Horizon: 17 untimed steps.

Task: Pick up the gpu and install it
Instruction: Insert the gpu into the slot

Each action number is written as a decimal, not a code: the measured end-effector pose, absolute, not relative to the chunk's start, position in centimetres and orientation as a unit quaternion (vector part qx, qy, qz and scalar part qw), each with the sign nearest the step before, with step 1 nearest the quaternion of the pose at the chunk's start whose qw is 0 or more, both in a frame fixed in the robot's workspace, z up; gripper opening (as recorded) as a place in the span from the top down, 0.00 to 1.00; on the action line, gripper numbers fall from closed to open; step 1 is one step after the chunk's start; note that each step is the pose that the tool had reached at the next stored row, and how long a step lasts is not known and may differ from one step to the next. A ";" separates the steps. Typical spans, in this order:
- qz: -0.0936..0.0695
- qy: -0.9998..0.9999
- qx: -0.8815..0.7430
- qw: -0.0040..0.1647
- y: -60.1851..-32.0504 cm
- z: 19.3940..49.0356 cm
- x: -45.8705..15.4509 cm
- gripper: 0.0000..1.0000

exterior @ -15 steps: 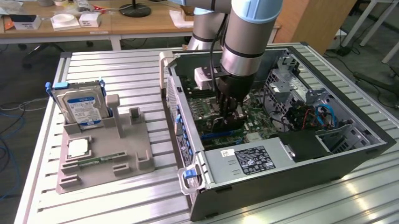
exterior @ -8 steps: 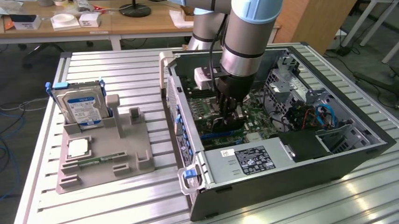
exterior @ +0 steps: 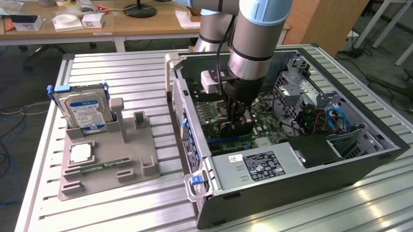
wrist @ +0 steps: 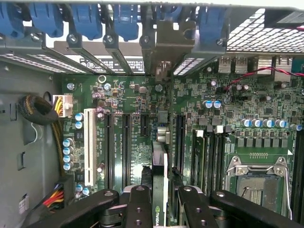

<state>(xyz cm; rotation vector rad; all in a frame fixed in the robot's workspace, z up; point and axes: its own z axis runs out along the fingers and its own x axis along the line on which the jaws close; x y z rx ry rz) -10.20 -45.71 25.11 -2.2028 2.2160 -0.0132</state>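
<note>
My claw (exterior: 233, 126) is down inside the open case (exterior: 361, 164), low over the motherboard (exterior: 264, 123). It is clamped on the gpu (wrist: 160, 190), which stands on edge between my fingers (wrist: 138, 204): from the wrist I see its thin edge running away from me, with a green logo patch near my knuckles. The card's far end lines up with the metal bracket (wrist: 164, 57) at the case's rear wall, under the row of blue clips (wrist: 126, 21). The card's lower edge sits among the black expansion slots (wrist: 126, 142), beside the long white slot (wrist: 89, 145); I cannot tell whether it is fully seated. The empty CPU socket (wrist: 259, 183) lies off to one side.

In the exterior view, the grey holder (exterior: 106, 164) sits on the slatted table (exterior: 116, 72), well apart from the case on the view's left. The hard drive (exterior: 87, 111) stands upright in it, and a memory stick (exterior: 100, 166) lies flat nearer the front.
</note>
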 end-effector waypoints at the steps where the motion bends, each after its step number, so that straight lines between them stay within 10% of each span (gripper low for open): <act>1: -0.004 0.709 -0.705 0.009 -45.7 25.1 -10.2 0.74; 17: -0.004 0.709 -0.705 0.009 -45.7 24.9 -10.2 0.74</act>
